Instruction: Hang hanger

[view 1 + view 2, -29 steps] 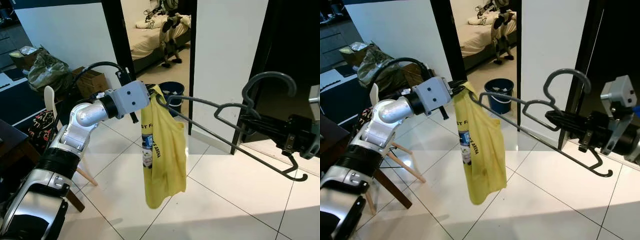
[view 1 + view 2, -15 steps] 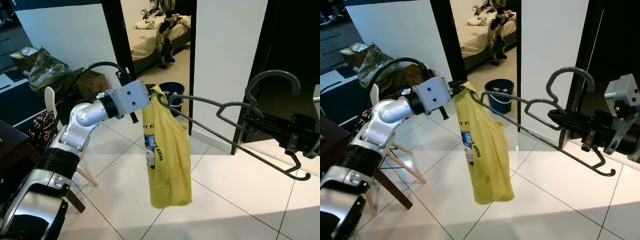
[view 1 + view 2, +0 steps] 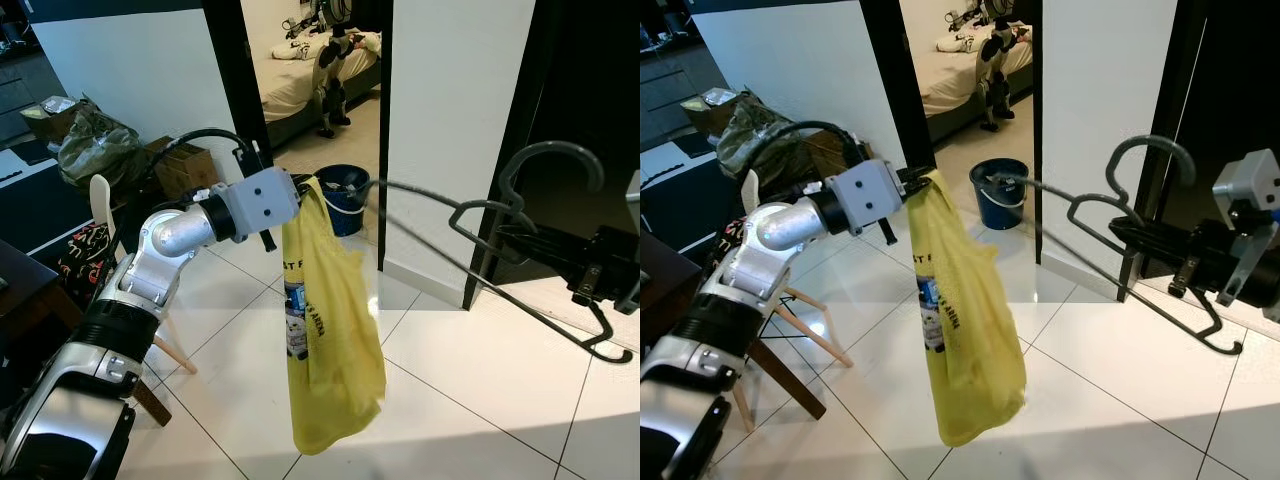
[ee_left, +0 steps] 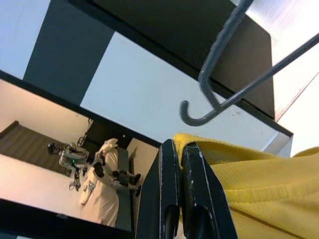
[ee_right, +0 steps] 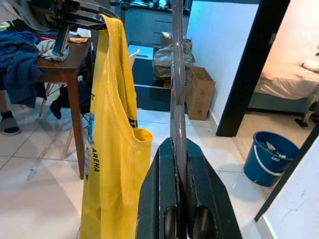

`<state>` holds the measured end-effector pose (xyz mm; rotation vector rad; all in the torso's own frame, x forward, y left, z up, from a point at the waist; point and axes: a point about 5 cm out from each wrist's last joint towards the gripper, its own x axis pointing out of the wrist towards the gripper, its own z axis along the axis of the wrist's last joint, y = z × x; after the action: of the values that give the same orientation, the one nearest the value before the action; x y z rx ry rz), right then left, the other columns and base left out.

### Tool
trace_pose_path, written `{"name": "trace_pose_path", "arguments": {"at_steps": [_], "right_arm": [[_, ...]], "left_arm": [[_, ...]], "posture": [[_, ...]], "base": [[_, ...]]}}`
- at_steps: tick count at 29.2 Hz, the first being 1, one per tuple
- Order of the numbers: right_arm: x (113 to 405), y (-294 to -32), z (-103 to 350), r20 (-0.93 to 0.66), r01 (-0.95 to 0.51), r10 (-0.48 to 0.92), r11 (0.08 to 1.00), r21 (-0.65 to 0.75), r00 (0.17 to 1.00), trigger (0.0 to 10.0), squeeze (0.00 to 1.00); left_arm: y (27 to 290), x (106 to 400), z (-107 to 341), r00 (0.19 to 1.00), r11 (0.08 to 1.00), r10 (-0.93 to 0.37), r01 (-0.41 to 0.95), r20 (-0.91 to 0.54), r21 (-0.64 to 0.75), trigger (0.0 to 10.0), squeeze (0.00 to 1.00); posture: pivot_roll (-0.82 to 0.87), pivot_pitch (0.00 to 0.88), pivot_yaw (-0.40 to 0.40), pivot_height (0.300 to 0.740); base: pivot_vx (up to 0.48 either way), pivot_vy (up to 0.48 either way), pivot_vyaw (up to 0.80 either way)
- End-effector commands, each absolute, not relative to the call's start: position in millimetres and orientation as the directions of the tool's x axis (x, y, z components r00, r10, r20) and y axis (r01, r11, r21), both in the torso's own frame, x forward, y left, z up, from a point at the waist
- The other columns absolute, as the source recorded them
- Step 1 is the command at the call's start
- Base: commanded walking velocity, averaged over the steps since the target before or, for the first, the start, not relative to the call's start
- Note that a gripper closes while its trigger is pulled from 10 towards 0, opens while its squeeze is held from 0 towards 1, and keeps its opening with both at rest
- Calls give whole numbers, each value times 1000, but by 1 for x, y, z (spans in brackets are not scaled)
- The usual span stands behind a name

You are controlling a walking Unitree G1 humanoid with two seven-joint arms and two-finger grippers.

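Note:
A yellow sleeveless shirt (image 3: pixel 330 330) hangs limp over the tiled floor. My left gripper (image 3: pixel 297 188) is shut on its top strap, and the wrist view shows the fingers (image 4: pixel 169 189) pinching the yellow cloth (image 4: pixel 259 184). My right gripper (image 3: pixel 508 234) is shut on a grey wire hanger (image 3: pixel 553 148) just below its hook, with the bar (image 5: pixel 177 99) running out between the fingers. The hanger's far end (image 4: pixel 199 112) is a little to the right of the strap and apart from it. The hanger bears nothing.
A blue bucket (image 3: pixel 345 185) stands behind the shirt in a doorway to a bedroom, where another robot (image 3: pixel 335 65) is by the bed. A wooden chair (image 3: pixel 100 200), dark table (image 3: pixel 20 280), box (image 3: pixel 185 160) and bags (image 3: pixel 95 135) stand left. A black door frame (image 3: pixel 520 130) is right.
The right gripper has drawn the hanger to the right, and its end has come out of the shirt's strap. The shirt now hangs from the left gripper alone and has swung.

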<state>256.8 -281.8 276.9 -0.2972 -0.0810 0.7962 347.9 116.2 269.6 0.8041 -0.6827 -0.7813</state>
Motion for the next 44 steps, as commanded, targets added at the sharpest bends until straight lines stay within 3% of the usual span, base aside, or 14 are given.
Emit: {"name": "trace_pose_path", "arguments": {"at_steps": [1,11,22,44], "right_arm": [[257,-277,281,-30,-697,729,642,-320,684,10000,0],[255,-275,281,-25,-719,749,625,-305,662,10000,0],[225,-303,270,-117,-773,769,601,-205,629,10000,0],[225,-280,283,-63,-837,848,505,-209,527,10000,0]], "left_arm": [[119,346,272,528,466,-813,336,246,818,10000,0],[118,346,272,527,463,-815,343,240,817,10000,0],[134,351,273,578,482,-782,322,234,815,10000,0],[124,348,271,551,468,-802,342,230,815,10000,0]], "posture": [[-88,0,145,740],[-88,0,147,740],[-89,0,150,740],[-82,0,145,740]], "base": [[0,0,0],[0,0,0],[0,0,0],[0,0,0]]}}
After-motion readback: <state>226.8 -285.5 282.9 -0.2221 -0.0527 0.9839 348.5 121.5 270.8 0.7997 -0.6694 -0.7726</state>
